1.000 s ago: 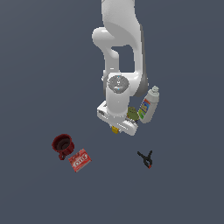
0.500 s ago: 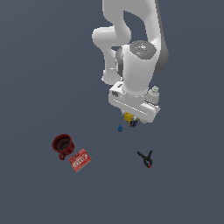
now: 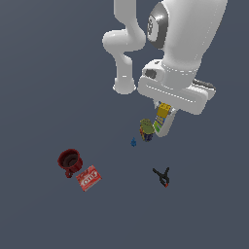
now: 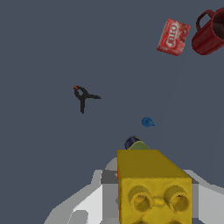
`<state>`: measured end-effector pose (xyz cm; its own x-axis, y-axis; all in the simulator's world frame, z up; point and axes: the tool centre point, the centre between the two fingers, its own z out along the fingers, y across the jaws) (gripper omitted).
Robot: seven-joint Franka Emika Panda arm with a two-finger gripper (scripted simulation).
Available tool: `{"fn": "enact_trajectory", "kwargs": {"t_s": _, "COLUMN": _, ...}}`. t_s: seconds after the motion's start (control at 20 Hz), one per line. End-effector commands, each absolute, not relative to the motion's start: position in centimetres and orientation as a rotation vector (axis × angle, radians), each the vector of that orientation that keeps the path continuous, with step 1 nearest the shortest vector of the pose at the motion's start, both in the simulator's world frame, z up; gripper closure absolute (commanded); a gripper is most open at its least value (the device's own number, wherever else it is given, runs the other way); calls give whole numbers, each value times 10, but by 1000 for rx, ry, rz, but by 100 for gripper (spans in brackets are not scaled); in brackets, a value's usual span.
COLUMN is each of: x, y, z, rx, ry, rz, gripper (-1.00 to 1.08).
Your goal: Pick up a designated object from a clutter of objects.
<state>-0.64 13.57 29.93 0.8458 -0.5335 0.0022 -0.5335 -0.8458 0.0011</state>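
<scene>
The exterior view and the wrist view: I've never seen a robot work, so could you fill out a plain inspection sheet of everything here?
Surface: flat dark grey floor, bare between items.
Job's thing: yellow toy brick, lifted off the floor, held under the arm; studs face the wrist camera.
Clutter: dark red mug with a red packet beside it; black clamp apart; tiny blue piece; green-topped can beside a white bottle.
Gripper: gripper closed on the brick; fingers mostly hidden.
Cables: nothing seen.
Surroundings: nothing seen beyond the white arm.
</scene>
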Motion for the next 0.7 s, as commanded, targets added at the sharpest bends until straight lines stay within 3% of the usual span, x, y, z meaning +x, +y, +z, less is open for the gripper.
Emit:
{"fn": "enact_trajectory", "kwargs": {"t_s": 0.0, "x": -7, "y": 149, "z": 323, "rx": 3016, "ry": -872, "rz": 2, "gripper": 108}}
{"fn": "enact_trajectory", "kwargs": {"t_s": 0.65, "x": -6, "y": 186, "z": 388, "rx": 3017, "ry": -872, "rz": 0, "gripper": 108}}
